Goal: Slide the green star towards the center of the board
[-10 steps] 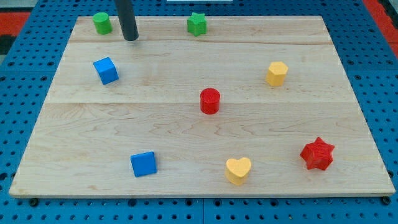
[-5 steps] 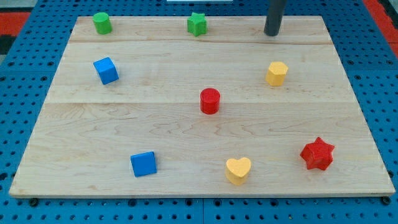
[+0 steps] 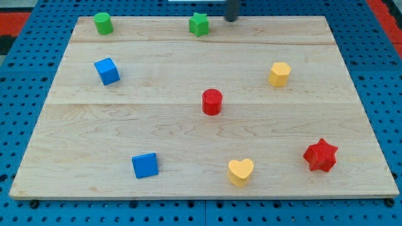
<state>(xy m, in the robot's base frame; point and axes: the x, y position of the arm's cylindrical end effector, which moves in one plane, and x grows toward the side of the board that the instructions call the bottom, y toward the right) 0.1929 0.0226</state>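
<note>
The green star (image 3: 199, 24) sits near the board's top edge, a little left of the middle. My tip (image 3: 231, 19) is at the view's top, just right of the star and slightly above it, apart from it by a small gap. The rod is blurred and cut off by the view's top edge. The red cylinder (image 3: 212, 102) stands near the board's centre, well below the star.
A green cylinder (image 3: 103, 23) is at the top left, a blue cube (image 3: 107, 71) below it. A yellow hexagon (image 3: 279, 74) is at the right, a red star (image 3: 321, 156) at the bottom right, a yellow heart (image 3: 240, 171) and a blue block (image 3: 145, 165) near the bottom.
My tip swung from the top left across to the top right, then came back left to just right of the green star. No block has moved.
</note>
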